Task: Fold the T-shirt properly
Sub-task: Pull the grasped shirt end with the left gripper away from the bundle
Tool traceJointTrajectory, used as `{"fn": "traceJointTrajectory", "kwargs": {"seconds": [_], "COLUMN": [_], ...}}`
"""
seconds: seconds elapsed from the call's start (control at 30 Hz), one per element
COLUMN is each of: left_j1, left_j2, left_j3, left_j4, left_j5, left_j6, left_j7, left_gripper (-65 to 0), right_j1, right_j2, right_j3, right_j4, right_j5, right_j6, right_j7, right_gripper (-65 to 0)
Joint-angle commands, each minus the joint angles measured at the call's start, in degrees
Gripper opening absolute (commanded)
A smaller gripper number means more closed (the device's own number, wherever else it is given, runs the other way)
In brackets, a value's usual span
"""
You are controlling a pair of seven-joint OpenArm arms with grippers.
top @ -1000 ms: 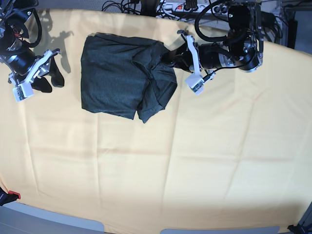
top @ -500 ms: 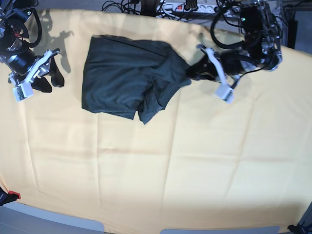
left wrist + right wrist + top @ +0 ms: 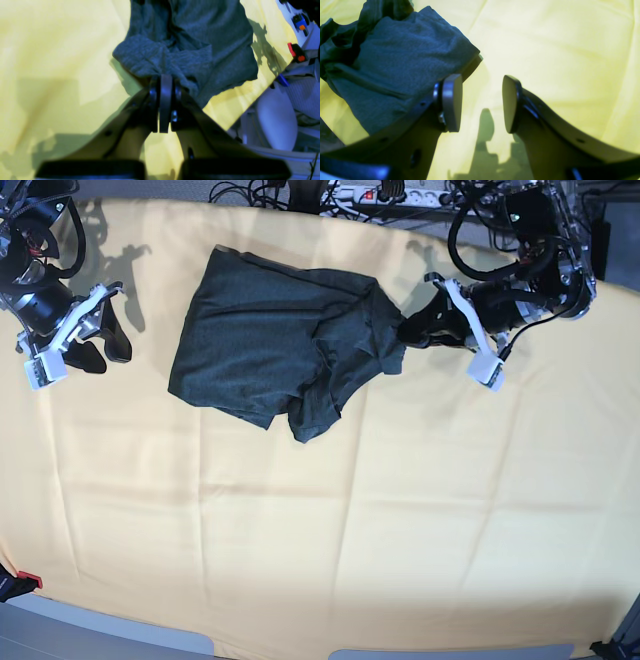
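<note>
The T-shirt (image 3: 270, 340) is a dark teal-grey heap, partly bunched, on the yellow cloth at the back middle of the table. My left gripper (image 3: 407, 330) is at its right edge, shut on a pinch of fabric, and the shirt is drawn toward it. In the left wrist view the pads (image 3: 165, 82) meet on the T-shirt (image 3: 195, 37) hem. My right gripper (image 3: 105, 350) hangs open at the far left, apart from the shirt. In the right wrist view the right gripper (image 3: 482, 102) holds nothing, with the T-shirt (image 3: 395, 62) beyond its left finger.
The yellow cloth (image 3: 350, 530) covers the whole table, with shallow creases. Cables and a power strip (image 3: 390, 194) lie along the back edge. Past the table edge (image 3: 250, 105) in the left wrist view are white and grey objects.
My left gripper has pulled the shirt's right edge to the right, dragging part of the garment that way and stretching it out. The right arm has not moved.
</note>
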Motion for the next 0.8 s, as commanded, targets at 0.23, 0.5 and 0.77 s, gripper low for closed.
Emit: {"fn": "traceJointTrajectory", "kwargs": {"seconds": [0.23, 0.5, 0.77], "left_j1": [-1.4, 0.9, 0.9], "left_j2": [0.1, 0.3, 3.3], "left_j3": [-2.4, -2.4, -2.3], "left_j4": [1.1, 1.1, 1.1], "left_j5": [1.4, 7.5, 20.7], "left_j6": [-0.2, 1.8, 12.2], "left_j7": [-1.4, -2.4, -8.2], "left_gripper": [-65.0, -65.0, -65.0], "right_j1": [0.2, 0.2, 0.2], "right_j2": [0.8, 0.8, 0.8], "right_j3": [0.3, 0.3, 0.3], "right_j4": [1.0, 1.0, 1.0], "right_j5": [1.2, 1.2, 2.8], "right_j6": [0.1, 0.1, 0.1], "right_j7": [1.3, 1.3, 1.3], "right_gripper": [-38.1, -38.1, -38.1]}}
